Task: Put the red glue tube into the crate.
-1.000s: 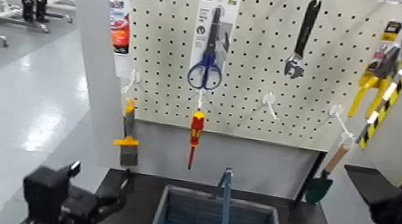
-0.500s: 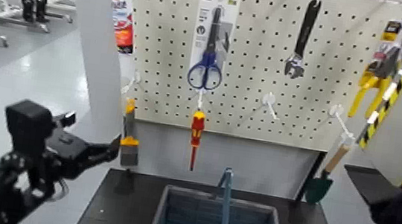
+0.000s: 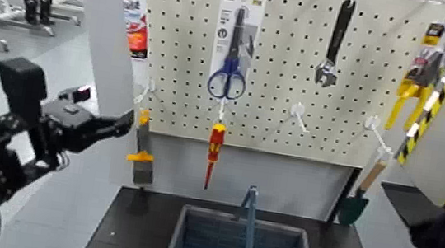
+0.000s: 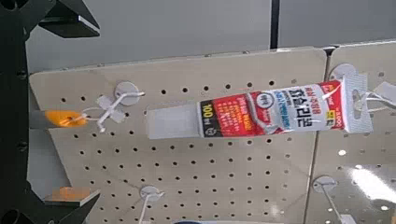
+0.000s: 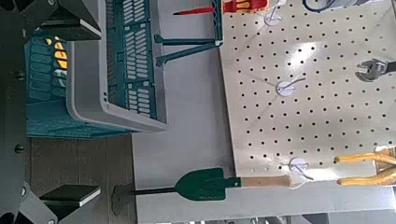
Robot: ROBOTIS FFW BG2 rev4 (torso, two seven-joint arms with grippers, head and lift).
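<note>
Right now we see the left gripper [image 3: 119,124] raised at the pegboard's [image 3: 282,76] left side, its fingers spread apart with nothing between them. Just beyond, we find the red glue tube [image 4: 275,109] hanging by its crimped end from a hook, nozzle pointing down, its label red and white. Near the gripper we also spot a scraper [image 3: 141,156] with a yellow-orange handle; farther along hang a red-and-yellow screwdriver [image 3: 215,146] and carded blue scissors [image 3: 229,72]. Below the board, we have the crate [image 3: 221,216], its handle [image 3: 250,229] standing upright. Our right gripper [image 5: 79,107] waits on the other side, fingers apart.
</note>
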